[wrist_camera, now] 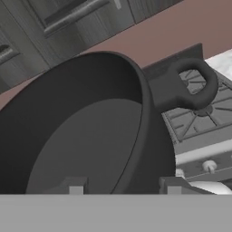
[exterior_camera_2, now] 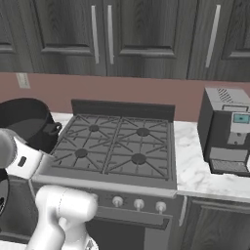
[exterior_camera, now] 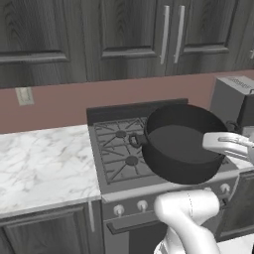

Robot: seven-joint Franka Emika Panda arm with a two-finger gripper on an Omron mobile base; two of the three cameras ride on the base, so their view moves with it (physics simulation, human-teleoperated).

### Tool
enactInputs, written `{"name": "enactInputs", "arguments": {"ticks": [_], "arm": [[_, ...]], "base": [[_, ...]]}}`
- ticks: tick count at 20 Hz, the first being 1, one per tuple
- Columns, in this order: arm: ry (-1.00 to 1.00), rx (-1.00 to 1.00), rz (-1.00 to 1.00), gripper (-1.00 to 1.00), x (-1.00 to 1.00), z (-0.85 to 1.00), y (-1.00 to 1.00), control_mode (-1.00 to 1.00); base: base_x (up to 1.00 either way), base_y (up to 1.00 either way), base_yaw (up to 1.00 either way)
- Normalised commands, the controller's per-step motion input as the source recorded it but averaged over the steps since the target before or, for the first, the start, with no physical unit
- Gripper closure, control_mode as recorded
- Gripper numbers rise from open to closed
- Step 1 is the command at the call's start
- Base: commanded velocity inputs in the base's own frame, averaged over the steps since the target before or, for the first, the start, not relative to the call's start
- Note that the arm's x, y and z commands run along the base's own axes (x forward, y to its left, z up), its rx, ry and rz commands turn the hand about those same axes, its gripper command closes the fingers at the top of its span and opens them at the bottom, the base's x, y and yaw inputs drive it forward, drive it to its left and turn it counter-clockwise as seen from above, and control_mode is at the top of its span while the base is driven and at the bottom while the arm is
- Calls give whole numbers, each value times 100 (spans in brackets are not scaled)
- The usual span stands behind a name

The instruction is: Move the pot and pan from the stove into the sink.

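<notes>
Hand view: gripper (wrist_camera: 121, 185) clamped on pot (wrist_camera: 81, 131) rim, one fingertip inside wall, one outside. Pot airborne, tilted, off left edge of stove (exterior_camera_2: 117, 146). Likely heavy, rigid, smooth metal; one-sided rim pinch invites swing. Loop handle (wrist_camera: 192, 84) offers alternative hold.

no readable text, labels, brands or numbers anywhere, small lit blue panel on the coffee machine (exterior_camera_2: 227, 129) at three o'clock of the stove (exterior_camera_2: 117, 146), too blurred to read

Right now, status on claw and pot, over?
Claw shut on pot rim. Pot tilted, lifted off stove, beside it in the right base view. Grates bare. Sink, pan not sighted.
</notes>
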Motion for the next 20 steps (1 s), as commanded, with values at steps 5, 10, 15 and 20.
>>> {"name": "enactInputs", "arguments": {"ticks": [5,10,15,20], "arm": [[0,0,0,100,0,0,0,100],[0,0,0,100,0,0,0,100],[0,0,0,100,0,0,0,100],[0,0,0,100,0,0,0,100]], "base": [[-64,0,0],[-21,0,0],[0,-1,-4],[-8,-22,-26]]}}
